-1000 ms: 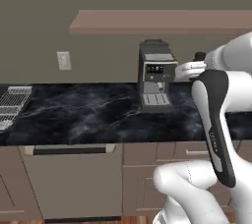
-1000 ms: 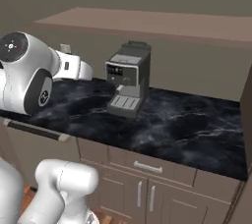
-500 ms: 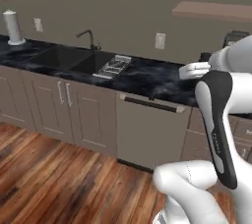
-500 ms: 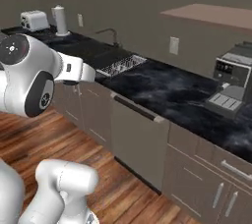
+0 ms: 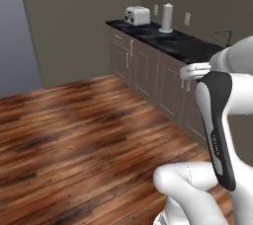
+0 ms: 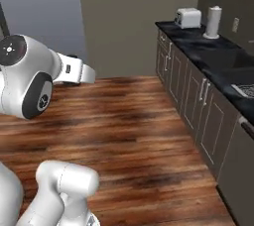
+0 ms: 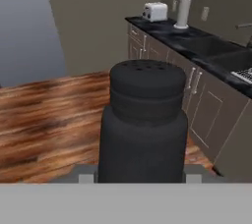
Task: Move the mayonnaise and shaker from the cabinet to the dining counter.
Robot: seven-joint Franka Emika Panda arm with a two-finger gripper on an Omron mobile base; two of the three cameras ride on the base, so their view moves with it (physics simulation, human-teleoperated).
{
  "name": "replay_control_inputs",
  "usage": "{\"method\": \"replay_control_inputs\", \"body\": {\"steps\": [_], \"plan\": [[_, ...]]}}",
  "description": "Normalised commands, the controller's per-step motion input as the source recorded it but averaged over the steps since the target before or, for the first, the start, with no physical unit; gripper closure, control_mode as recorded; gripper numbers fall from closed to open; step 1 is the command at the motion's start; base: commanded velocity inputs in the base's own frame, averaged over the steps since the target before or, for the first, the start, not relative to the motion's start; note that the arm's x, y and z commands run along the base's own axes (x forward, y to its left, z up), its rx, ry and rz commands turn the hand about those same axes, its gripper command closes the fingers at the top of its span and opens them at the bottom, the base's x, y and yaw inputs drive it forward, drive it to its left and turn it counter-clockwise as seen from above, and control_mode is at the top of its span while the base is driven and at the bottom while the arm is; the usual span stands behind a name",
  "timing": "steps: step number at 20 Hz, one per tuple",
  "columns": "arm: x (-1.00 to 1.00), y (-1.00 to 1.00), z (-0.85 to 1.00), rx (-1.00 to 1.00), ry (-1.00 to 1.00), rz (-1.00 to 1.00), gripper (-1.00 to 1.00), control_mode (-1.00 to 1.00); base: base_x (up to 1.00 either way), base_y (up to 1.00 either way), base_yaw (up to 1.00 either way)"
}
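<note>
Upright, matte black shaker (image 7: 142,125) (ribbed cap, perforated top) pinched in tool (image 7: 142,178); glossy wood-plank floor (image 7: 44,120) behind.

A wood-plank floor (image 5: 74,130) in warm brown fills the room, streaked with darker grain. A plain olive-grey wall (image 5: 69,21) stands behind it, with a paler blue-grey panel (image 5: 15,36) at the left. Along the right runs a row of taupe base cabinets (image 6: 191,91) with slim handles, under a black veined marble worktop (image 6: 208,51). On that worktop stand a white toaster (image 6: 188,18) and an upright paper-towel roll (image 6: 214,22). A faucet (image 5: 225,34) rises further along, and light switch plates sit on the wall.
</note>
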Motion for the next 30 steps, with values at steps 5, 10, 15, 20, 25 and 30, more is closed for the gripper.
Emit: {"method": "replay_control_inputs", "body": {"steps": [5, 10, 15, 20, 25, 30], "plan": [[0.0, 0.0, 0.0, 0.0, 0.0, 0.0, 1.0, 1.0, -0.23, 0.23, 1.0], [0.0, 0.0, 0.0, 0.0, 0.0, 0.0, 1.0, 1.0, -0.18, 0.2, 1.0], [0.0, 0.0, 0.0, 0.0, 0.0, 0.0, 1.0, 1.0, -0.12, 0.28, 1.0], [0.0, 0.0, 0.0, 0.0, 0.0, 0.0, 1.0, 1.0, -0.01, 0.54, 0.81], [0.0, 0.0, 0.0, 0.0, 0.0, 0.0, 1.0, 1.0, 0.3, 0.8, 0.33], [0.0, 0.0, 0.0, 0.0, 0.0, 0.0, 1.0, 1.0, 0.39, 0.85, 0.19]]}}
